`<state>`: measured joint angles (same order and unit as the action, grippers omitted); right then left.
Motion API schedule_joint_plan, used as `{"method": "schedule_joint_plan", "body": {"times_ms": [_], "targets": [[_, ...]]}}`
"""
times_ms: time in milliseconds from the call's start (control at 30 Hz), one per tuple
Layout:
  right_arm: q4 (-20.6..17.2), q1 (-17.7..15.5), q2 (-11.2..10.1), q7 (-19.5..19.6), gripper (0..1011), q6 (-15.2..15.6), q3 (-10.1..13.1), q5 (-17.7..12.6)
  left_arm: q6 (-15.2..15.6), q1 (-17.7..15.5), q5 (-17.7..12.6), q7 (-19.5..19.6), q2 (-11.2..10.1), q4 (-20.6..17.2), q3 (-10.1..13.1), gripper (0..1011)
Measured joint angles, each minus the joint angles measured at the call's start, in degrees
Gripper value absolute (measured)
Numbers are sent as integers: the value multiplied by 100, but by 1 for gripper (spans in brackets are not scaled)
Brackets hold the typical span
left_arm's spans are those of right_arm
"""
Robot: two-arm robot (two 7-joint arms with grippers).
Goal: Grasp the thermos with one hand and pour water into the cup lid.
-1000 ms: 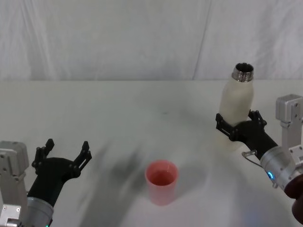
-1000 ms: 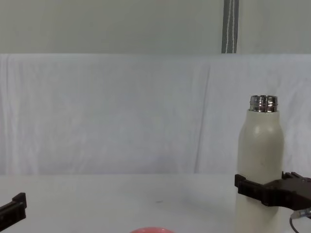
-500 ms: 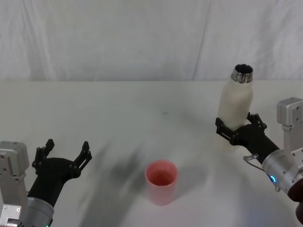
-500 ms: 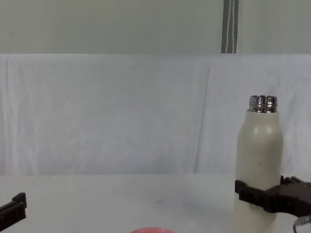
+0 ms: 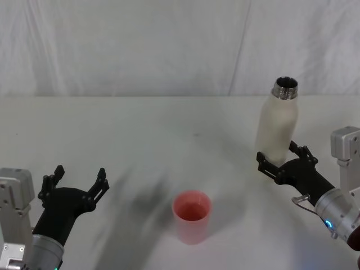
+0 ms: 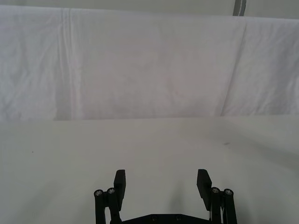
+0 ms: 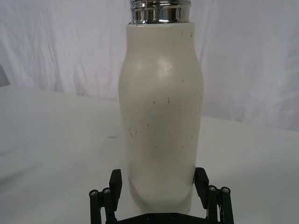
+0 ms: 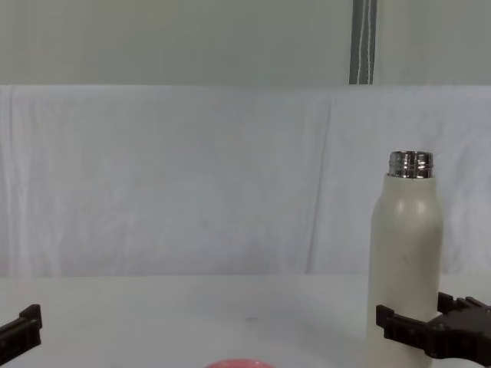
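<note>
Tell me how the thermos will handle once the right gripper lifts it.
The thermos is tall and narrow, and the right gripper sits low around it, so it may tip. Its matte wall should hold well. The steel neck is open: tilting spills any contents.

In the chest view the cup lid is cut by the lower edge — just a curved sliver of pink rim shows. The thermos loses its base below the picture, and the right gripper's body runs off the edge. The left gripper is reduced to one black fingertip at the edge. In the right wrist view the thermos's steel neck is cropped — its mouth unseen — and whether its base touches the table cannot be told.
</note>
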<state>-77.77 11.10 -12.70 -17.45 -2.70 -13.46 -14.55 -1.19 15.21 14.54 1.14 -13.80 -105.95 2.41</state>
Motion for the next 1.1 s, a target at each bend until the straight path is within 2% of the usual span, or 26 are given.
{"method": "schedule_joint_plan", "body": {"times_ms": [367,600,800,1100], "targets": [[-478,-334,-193,-34,1002,65,-19,-35,0,0,0,0,0,0,0,1001],[-992,-759,-305,131,1002,87,114,-62,0,0,0,0,0,0,0,1001],[-1417,-1109,-288,327,1002,4,229,-61,0,0,0,0,0,0,0,1001],[-1897,-1451,-182,460,1002,-260,255,79,0,0,0,0,0,0,0,1001]]}}
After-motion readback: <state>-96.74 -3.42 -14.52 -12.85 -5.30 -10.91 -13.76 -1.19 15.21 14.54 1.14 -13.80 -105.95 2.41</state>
